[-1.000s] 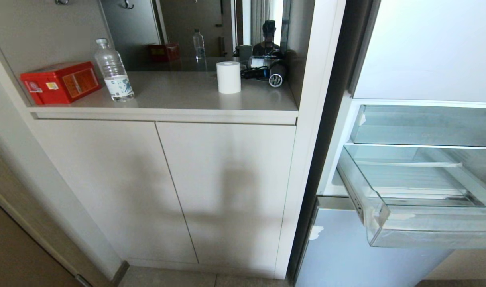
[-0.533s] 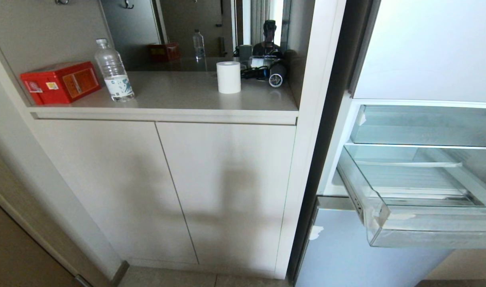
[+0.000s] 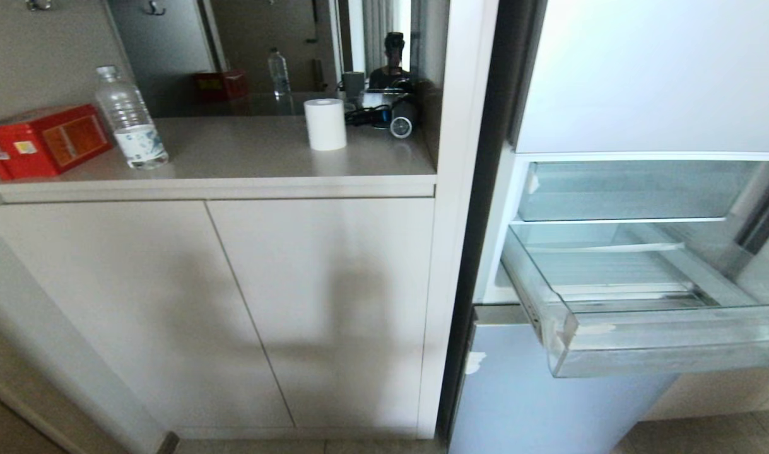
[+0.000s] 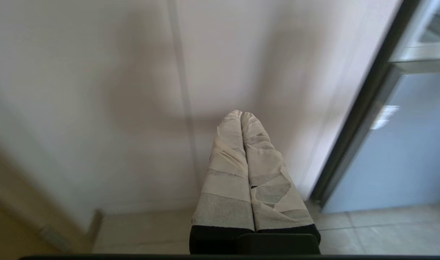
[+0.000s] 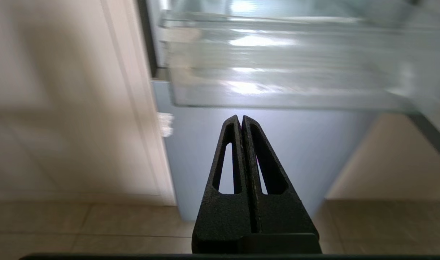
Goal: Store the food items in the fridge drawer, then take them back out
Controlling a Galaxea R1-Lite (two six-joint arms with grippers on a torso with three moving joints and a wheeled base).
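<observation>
Clear fridge drawer (image 3: 643, 343), pulled out, no contents

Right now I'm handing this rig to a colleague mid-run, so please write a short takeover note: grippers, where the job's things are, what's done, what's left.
Left gripper: shut, empty, low in front of the cabinet doors.
Right gripper: shut, empty, below the front of the fridge drawer.
Fridge drawer: pulled out, and no fruit shows inside it.
Food items: not in any view; the counter holds only a red box, water bottle, paper roll and a hair dryer.
Done: drawer open. Whether storing already happened cannot be told.
Left: find the fruits, then finish whichever half of the job remains.
</observation>
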